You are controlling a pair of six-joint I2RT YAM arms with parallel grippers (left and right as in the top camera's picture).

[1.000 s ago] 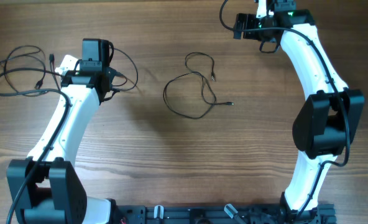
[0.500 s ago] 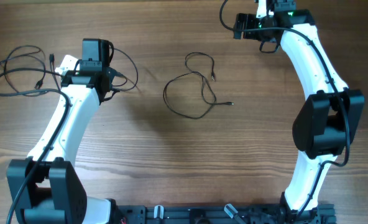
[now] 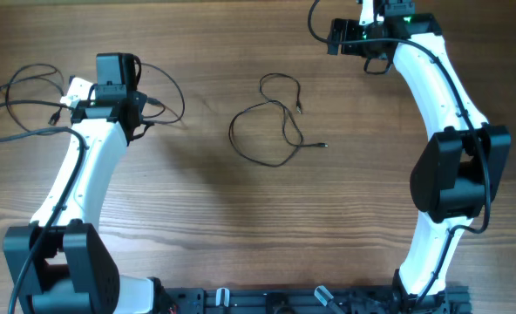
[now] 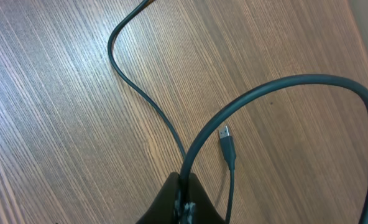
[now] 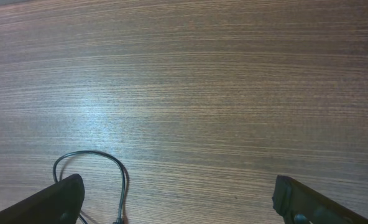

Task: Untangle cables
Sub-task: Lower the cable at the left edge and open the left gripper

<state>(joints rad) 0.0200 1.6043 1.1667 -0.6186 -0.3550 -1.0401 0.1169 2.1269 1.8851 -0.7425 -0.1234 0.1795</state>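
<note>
The left gripper (image 4: pixel 184 200), pinched shut on one cord (image 4: pixel 277 83) of the cables (image 3: pixel 31 100) tangled just beside it, may pull the snarl tighter — the plug (image 4: pixel 226 138) nearby snagging a loop — with the open right gripper (image 5: pixel 181 196) far from it.

Toward the middle lies a cable loop (image 3: pixel 281 113), at the far left a cable tangle (image 3: pixel 31 98).
The left tool (image 4: pixel 184 200) hovers at the tangle's right edge above the table (image 3: pixel 241 218); the right tool (image 5: pixel 181 202) is at the far right, well apart from both.
</note>
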